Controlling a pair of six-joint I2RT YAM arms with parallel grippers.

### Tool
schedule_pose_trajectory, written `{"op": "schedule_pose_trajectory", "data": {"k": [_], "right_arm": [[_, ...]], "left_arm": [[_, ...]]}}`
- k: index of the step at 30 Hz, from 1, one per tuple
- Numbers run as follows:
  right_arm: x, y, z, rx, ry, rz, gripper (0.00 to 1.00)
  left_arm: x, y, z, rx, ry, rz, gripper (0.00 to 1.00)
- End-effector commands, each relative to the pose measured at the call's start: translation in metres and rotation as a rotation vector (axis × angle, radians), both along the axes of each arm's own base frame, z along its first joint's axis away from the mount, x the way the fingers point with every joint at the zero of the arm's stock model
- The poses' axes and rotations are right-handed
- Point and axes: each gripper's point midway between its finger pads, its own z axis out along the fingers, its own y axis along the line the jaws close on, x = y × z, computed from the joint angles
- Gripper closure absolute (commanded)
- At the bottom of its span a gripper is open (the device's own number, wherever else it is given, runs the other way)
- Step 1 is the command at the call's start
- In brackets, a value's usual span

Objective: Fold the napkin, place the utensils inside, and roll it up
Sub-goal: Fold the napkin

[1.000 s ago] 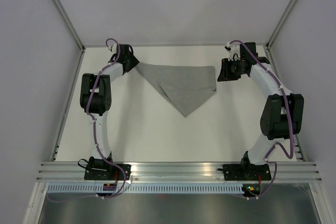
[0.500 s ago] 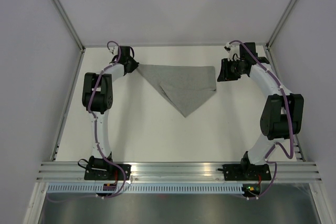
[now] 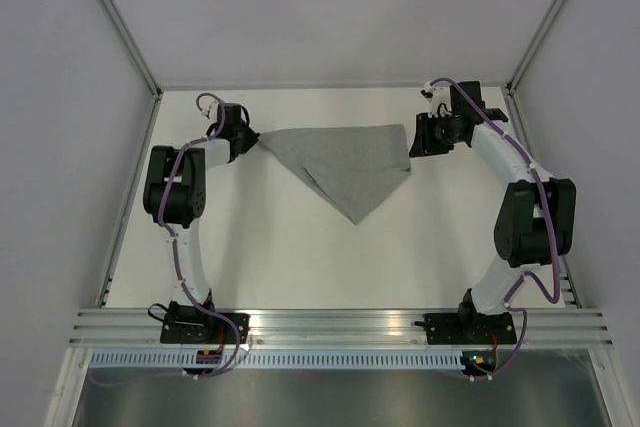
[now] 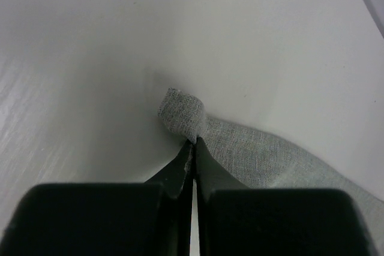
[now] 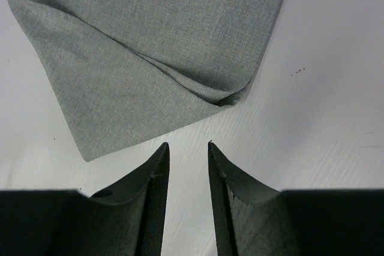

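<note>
Napkin [image 3: 345, 160]: grey cloth, folded to a triangle, long edge toward the far side of the table [image 3: 300, 257], point toward the arm bases.
Location: far centre, between the two grippers.
Left gripper [image 3: 247, 137]: fingers pressed together on the napkin's left corner, a small tuft of cloth bulging past the tips.
Change over the last second: the left arm has moved slightly nearer and its gripper has closed on that corner.
Right gripper [image 3: 414, 137]: fingers spread, just beside the right corner, holding nothing; barely shifted.
Utensils: none in view.
Assessment: fold apparently being tensioned and squared; placing and rolling not yet begun.
</note>
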Motion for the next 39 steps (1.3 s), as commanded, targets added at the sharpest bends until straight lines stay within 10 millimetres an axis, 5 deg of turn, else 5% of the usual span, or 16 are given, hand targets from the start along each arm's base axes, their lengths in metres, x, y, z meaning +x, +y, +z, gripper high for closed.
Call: {"op": "schedule_pose_trajectory", "data": {"k": [1, 7, 11, 18, 30, 39], "right_arm": [[0.004, 0.005, 0.007, -0.01, -0.017, 0.018, 0.62], [0.001, 0.016, 0.003, -0.024, -0.009, 0.051, 0.63], [0.001, 0.018, 0.001, -0.033, -0.007, 0.059, 0.63], [-0.001, 0.026, -0.003, -0.05, -0.002, 0.077, 0.63], [-0.001, 0.028, -0.009, -0.073, 0.003, 0.082, 0.63], [-0.002, 0.029, -0.009, -0.074, 0.004, 0.081, 0.63]], "left_arm": [[-0.001, 0.013, 0.033, -0.019, -0.082, 0.022, 0.98], [0.0, 0.016, 0.069, -0.033, -0.224, -0.02, 0.98], [0.0, -0.007, 0.1, -0.088, -0.355, -0.152, 0.98], [-0.034, -0.088, 0.148, -0.271, -0.593, -0.579, 0.97], [-0.139, -0.214, 0.124, -0.428, -0.636, -1.142, 0.96], [-0.174, -0.238, 0.102, -0.425, -0.599, -1.294, 0.98]]}}
